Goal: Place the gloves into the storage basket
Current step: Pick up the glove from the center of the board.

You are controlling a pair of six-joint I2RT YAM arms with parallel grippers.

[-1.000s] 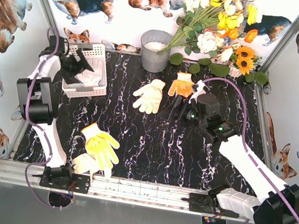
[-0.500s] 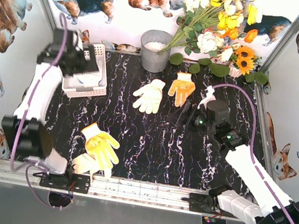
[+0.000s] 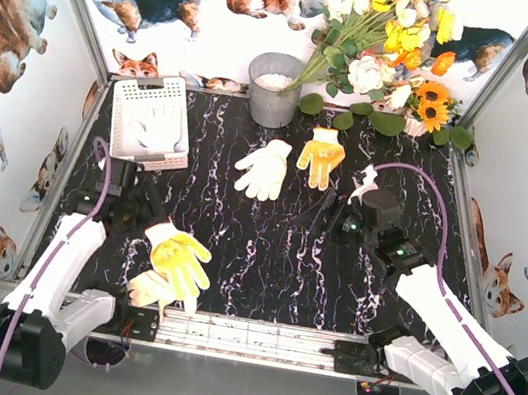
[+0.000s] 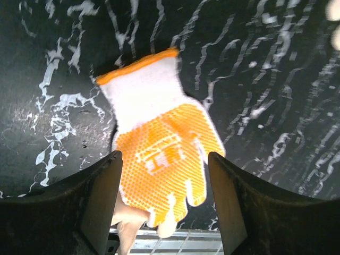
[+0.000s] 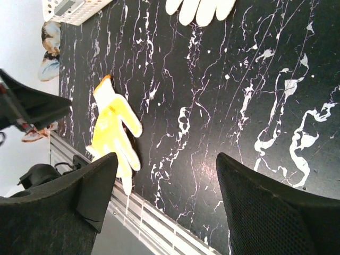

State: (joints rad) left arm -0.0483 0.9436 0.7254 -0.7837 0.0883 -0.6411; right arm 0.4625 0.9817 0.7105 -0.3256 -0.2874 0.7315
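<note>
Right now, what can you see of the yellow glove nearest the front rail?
The yellow glove is knit: white cuff with an orange edge, palm covered in yellow dots. It lies flat, palm up, on the marbled table, fingers overlapping a pale glove. The left end effector is above it, open.

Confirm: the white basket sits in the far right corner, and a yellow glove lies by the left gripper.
Wrong corner: the top external view shows the storage basket in the far left corner. The yellow glove does lie by the left gripper.
</note>
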